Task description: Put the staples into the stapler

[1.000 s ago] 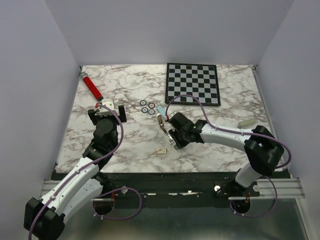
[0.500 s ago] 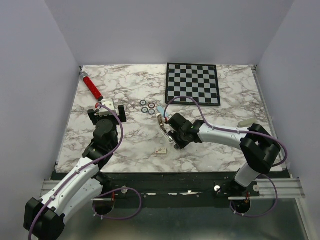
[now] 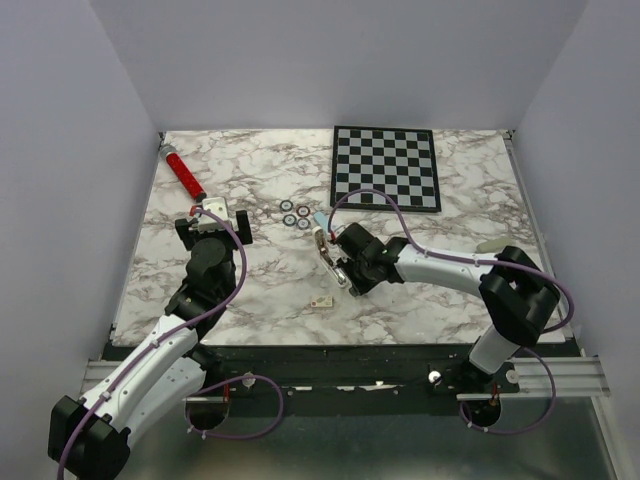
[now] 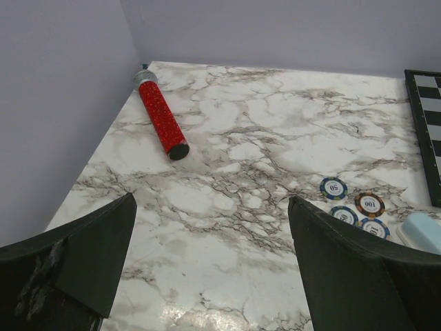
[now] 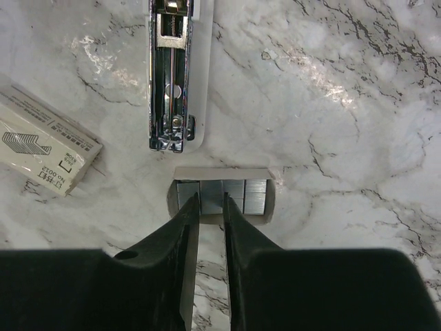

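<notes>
You are hanging the right gripper [image 5: 210, 198] straight over the staples [image 5: 255, 195], which are lying just near of the stapler [image 5: 170, 76]; its metal channel is lying open, likely for a short carry. The fingers are sitting almost together, and you cannot tell whether they are pinching the strip. Only this wrist view is showing the strip clearly; overhead, the arm is hiding most of it. Your left gripper [image 4: 213, 262] is waiting spread wide and empty, well to the left

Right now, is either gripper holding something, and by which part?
The left gripper is open, holding nothing. The right gripper has its jaws astride the staples, near the strip's middle, but a real grip cannot be told.
</notes>
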Tool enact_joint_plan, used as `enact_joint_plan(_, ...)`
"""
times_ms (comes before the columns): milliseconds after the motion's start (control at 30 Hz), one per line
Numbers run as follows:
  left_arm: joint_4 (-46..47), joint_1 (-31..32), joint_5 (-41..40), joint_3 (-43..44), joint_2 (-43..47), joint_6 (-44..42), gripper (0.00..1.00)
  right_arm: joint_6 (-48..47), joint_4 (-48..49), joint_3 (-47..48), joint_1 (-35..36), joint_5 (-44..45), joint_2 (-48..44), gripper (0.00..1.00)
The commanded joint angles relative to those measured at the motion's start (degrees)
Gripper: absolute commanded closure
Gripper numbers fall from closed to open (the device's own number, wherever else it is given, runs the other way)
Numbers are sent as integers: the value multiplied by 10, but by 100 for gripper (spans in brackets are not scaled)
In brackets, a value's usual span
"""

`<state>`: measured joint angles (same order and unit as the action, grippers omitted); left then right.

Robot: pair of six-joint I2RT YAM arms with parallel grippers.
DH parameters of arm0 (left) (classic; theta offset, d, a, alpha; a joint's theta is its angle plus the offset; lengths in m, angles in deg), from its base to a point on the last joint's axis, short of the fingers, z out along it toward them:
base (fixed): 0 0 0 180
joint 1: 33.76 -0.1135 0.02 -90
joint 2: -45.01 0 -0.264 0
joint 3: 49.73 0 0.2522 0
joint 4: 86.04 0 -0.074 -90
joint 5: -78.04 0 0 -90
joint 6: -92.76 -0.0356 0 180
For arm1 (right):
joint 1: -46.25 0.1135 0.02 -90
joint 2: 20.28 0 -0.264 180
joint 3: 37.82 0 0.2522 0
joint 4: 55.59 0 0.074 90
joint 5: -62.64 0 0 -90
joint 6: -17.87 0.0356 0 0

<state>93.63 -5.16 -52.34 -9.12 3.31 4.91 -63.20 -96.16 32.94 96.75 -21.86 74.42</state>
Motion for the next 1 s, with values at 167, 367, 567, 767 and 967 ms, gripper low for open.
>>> enact_joint_plan(167, 1, -4, 7, 7, 1, -2, 1, 4, -14, 21, -9, 0, 32, 68)
enact_joint_plan(367, 2, -4, 8, 7, 1, -1, 1, 4, -16, 21, -11, -1, 36, 69)
enact_joint_plan(567, 2, -5, 9, 7, 1, -2, 1, -1, -20, 22, -14, -16, 30, 82)
enact_joint_plan(767, 1, -5, 9, 8, 0, -2, 1, 0, -32, 31, -14, -12, 5, 91)
enact_joint_plan(967, 1, -5, 9, 7, 0, -2, 1, 2, -54, 47, -15, 7, -17, 91)
